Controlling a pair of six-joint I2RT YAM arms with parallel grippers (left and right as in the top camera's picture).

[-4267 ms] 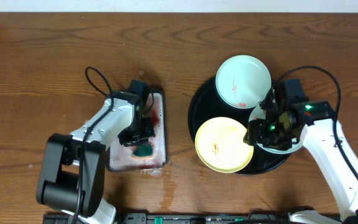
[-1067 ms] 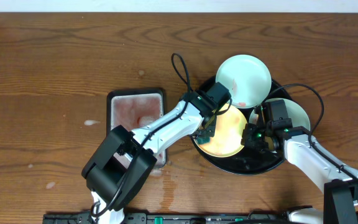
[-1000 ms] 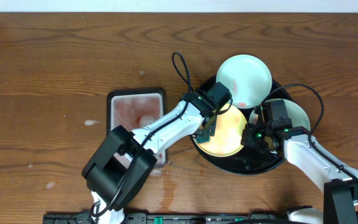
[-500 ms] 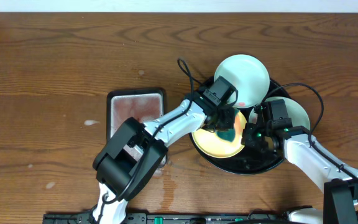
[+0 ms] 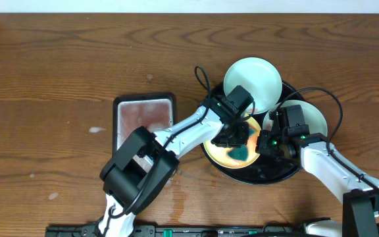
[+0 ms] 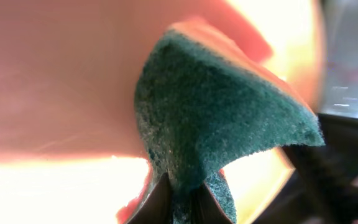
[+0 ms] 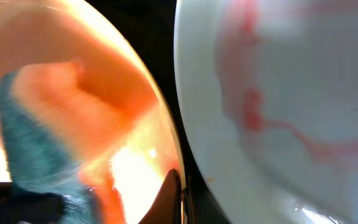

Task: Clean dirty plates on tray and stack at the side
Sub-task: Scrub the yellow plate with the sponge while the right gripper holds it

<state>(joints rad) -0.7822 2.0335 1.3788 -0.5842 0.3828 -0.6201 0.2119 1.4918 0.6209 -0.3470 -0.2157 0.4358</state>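
Two mint-white plates [image 5: 252,76] crowd the round glossy black tray [image 5: 262,176]; our outstretched left claw [image 5: 237,135] grips a green sponge [image 6: 210,118] on the pale yellow plate [image 5: 221,153], right claw [image 5: 266,141] pinching its rim.

Robot lab bench: two arms [image 5: 183,128] at a wooden table [image 5: 45,59], white wall [image 5: 176,5].

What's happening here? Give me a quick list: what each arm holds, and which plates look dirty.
Left gripper: shut on green sponge, pressed on yellow plate
Right gripper: pinching yellow plate's rim
Black tray: holds all three plates
Far white plate: red smears
Right white plate: partly hidden by right arm; dirt unclear
Grey tray: left of black tray, stained pink
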